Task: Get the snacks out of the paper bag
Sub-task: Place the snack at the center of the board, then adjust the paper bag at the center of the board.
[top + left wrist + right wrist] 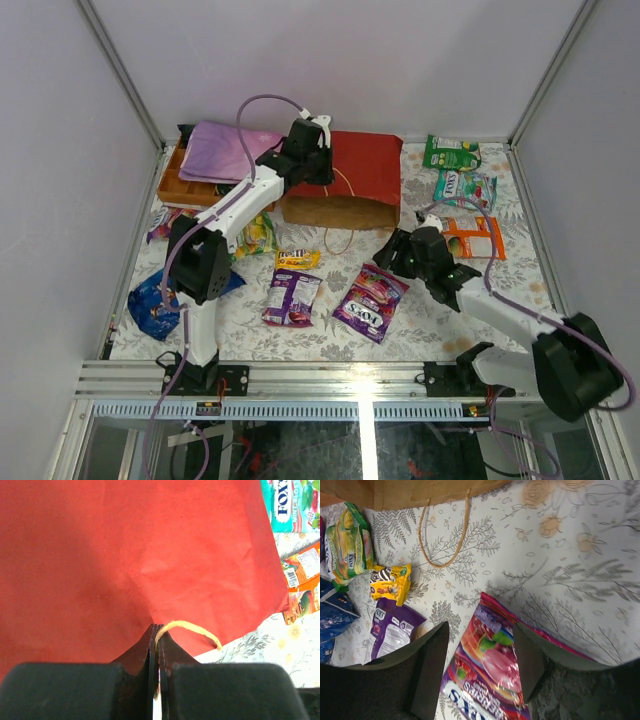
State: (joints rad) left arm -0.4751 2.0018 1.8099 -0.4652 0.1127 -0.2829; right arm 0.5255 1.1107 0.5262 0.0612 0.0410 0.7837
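The blue Doritos bag (pixel 158 302) lies at 8 o'clock, right at the left edge of the table (pixel 330 335); a small purple pack (pixel 158 226) peeks out at 9 o'clock, just beside the orange wooden tray (pixel 172 188); the tray sits in the 10 o'clock corner and holds a folded pink-purple cloth (pixel 222 150); a green and yellow pack (pixel 258 236), a little yellow pack (pixel 298 259) and a purple pack (pixel 292 298) lie near the middle, around 7 o'clock.

The left gripper (pixel 158 635) is pinched tight on the top of the red paper bag (pixel 368 165), with a cord handle (pixel 190 626) caught in it; the bag lies at 12 o'clock, its brown mouth facing 6 o'clock; I cannot tell what is inside.

The right gripper (pixel 481 627) has its fingers apart, over the top end of the pink Fox's pack (pixel 371 300) lying flat at 6 o'clock; bare flowered cloth shows at 5 o'clock.

A green pack (pixel 450 152) sits by the far edge at 1 o'clock; a teal Fox's pack (pixel 465 187) and an orange pack (pixel 478 238) lie at 2 o'clock.
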